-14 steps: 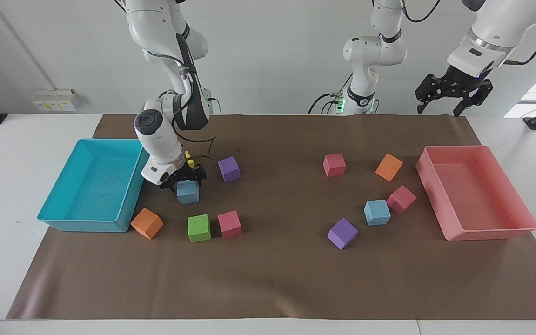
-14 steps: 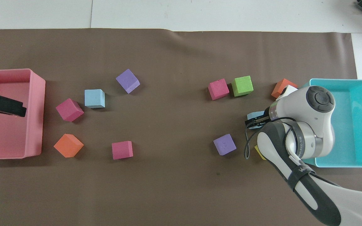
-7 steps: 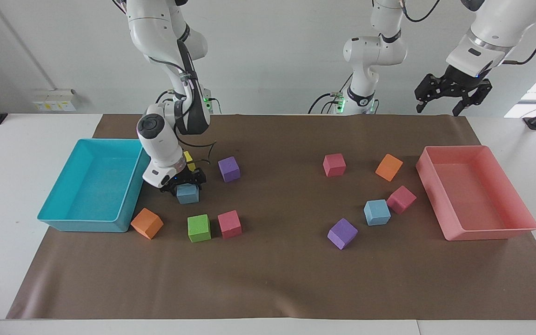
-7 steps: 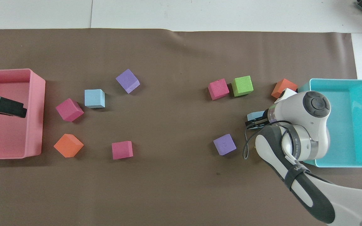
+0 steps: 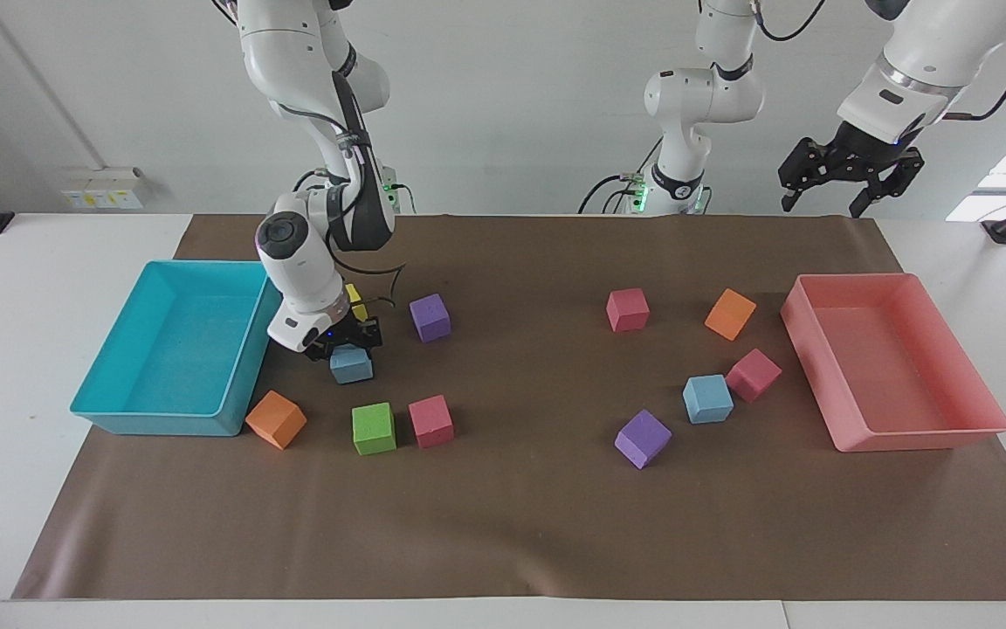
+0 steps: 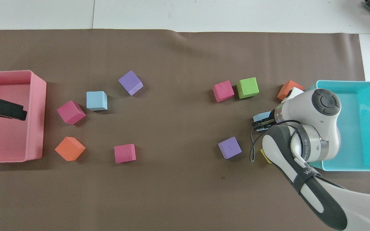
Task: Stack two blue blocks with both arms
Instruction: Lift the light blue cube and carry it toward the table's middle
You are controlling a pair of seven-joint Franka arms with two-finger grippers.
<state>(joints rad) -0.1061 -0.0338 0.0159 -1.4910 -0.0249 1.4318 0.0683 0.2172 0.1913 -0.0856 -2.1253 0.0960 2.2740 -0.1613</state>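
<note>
Robotics lab: bench-mounted arms [image 5: 311, 79]

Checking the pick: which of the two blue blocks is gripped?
The blue block beside the turquoise tray; the right gripper is shut on it. The other lies free.

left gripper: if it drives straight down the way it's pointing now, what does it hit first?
Probably the pink tray. The left gripper hangs open and pointing down, and the overhead view puts it over the tray's floor at the left arm's end of the table. Depth is uncertain in the facing view, so it might meet the tray's rim instead.
</note>
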